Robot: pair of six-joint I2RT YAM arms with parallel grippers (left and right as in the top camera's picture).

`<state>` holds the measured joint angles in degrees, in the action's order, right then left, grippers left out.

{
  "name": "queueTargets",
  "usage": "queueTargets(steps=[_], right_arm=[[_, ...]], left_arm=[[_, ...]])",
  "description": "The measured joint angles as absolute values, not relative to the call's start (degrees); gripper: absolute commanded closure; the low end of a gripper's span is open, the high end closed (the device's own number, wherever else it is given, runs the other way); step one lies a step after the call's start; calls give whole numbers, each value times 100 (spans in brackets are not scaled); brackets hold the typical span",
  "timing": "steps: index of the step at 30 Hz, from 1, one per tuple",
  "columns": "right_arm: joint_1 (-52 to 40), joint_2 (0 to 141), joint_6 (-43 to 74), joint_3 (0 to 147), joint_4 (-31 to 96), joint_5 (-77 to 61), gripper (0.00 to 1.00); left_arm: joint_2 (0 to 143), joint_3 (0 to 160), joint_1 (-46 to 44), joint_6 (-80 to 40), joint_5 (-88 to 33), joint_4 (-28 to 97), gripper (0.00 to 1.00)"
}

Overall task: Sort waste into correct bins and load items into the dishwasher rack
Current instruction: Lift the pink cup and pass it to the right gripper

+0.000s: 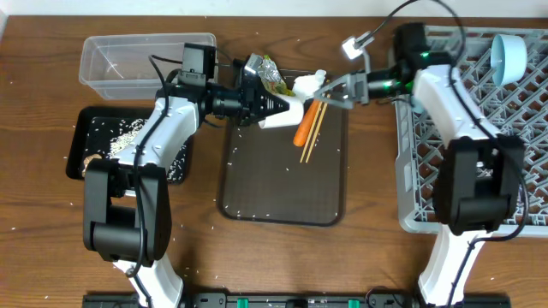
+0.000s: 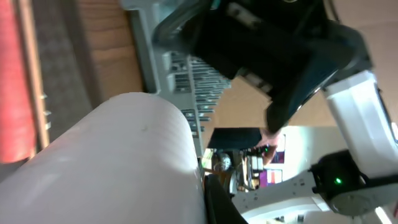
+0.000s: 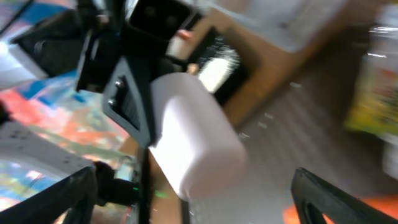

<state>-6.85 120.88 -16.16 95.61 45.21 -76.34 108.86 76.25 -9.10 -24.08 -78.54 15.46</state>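
Overhead first: the left gripper (image 1: 276,106) has its jaws clamped on the pale pink cup (image 1: 291,114), holding it on its side above the top edge of the brown serving tray (image 1: 282,201). The right gripper (image 1: 325,91) sits just at the cup's 3 o'clock, jaws apart and pointed at it. The carrot (image 1: 303,130) and chopsticks (image 1: 313,128) lie below, at 5 o'clock. The dishwasher rack (image 1: 479,171) stands far out at 3 o'clock on the counter (image 1: 34,214).

Left wrist view: the cup fills the lower left, with the right arm looming at 1 o'clock.

Right wrist view: it's blurred, but the jaws spread wide at 7 and 5 o'clock with the cup dead ahead. Whether they touch it, nobody can tell.

This looks like a handover, and timing is the danger. If the left lets go before the right has closed, the smooth cup drops onto the carrot and chopsticks. An off-centre squeeze could lever it loose or clash fingers.
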Motion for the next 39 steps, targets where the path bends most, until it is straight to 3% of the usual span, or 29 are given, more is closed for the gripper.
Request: queueTargets(steps=[9, 24, 39], right_arm=[[-969, 12088, -1636, 9513, 4272, -8038, 27], [-1015, 12088, -1632, 9511, 4213, -8147, 36], [-1118, 12090, -1459, 9487, 3540, -8138, 40]], left_arm=[[10886, 7620, -910, -2392, -8418, 956, 94], [10886, 7618, -910, -3089, -8809, -475, 94], [10886, 7618, -886, -3413, -8818, -633, 94]])
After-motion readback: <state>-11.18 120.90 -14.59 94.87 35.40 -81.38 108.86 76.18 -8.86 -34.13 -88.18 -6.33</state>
